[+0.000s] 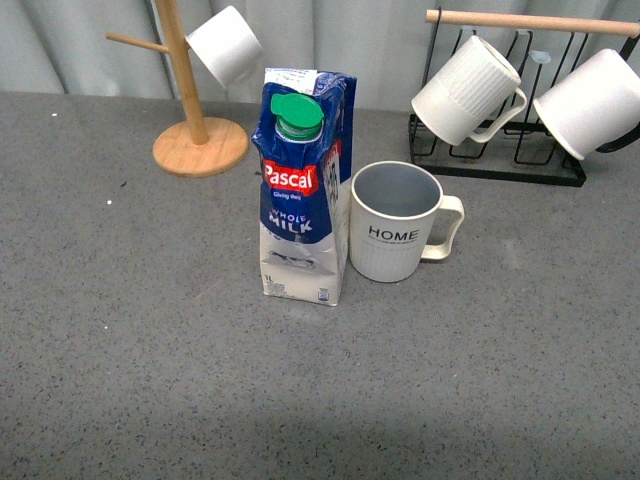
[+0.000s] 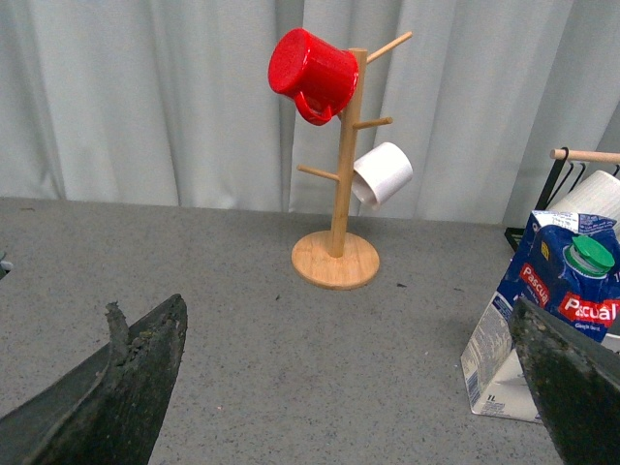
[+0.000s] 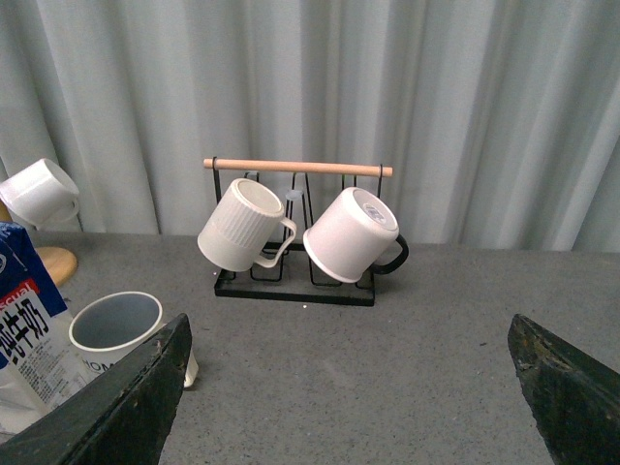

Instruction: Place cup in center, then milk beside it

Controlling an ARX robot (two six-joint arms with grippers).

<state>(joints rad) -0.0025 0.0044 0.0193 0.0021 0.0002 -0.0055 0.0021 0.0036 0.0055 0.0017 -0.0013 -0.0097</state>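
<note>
The cream ribbed "HOME" cup (image 1: 396, 222) stands upright near the middle of the grey table, handle to the right. The blue-and-white Pascal milk carton (image 1: 303, 188) stands upright just left of it, nearly touching. The carton also shows in the left wrist view (image 2: 547, 310) and the right wrist view (image 3: 29, 339); the cup shows in the right wrist view (image 3: 116, 327). Neither arm shows in the front view. My left gripper (image 2: 354, 387) is open and empty over bare table, left of the carton. My right gripper (image 3: 354, 387) is open and empty, right of the cup.
A wooden mug tree (image 1: 195, 120) at the back left carries a smooth white mug (image 1: 225, 45) and a red mug (image 2: 312, 68). A black wire rack (image 1: 500, 150) at the back right holds a plain ribbed mug (image 1: 465, 90) and a smooth white mug (image 1: 592, 100). A grey curtain hangs behind.
</note>
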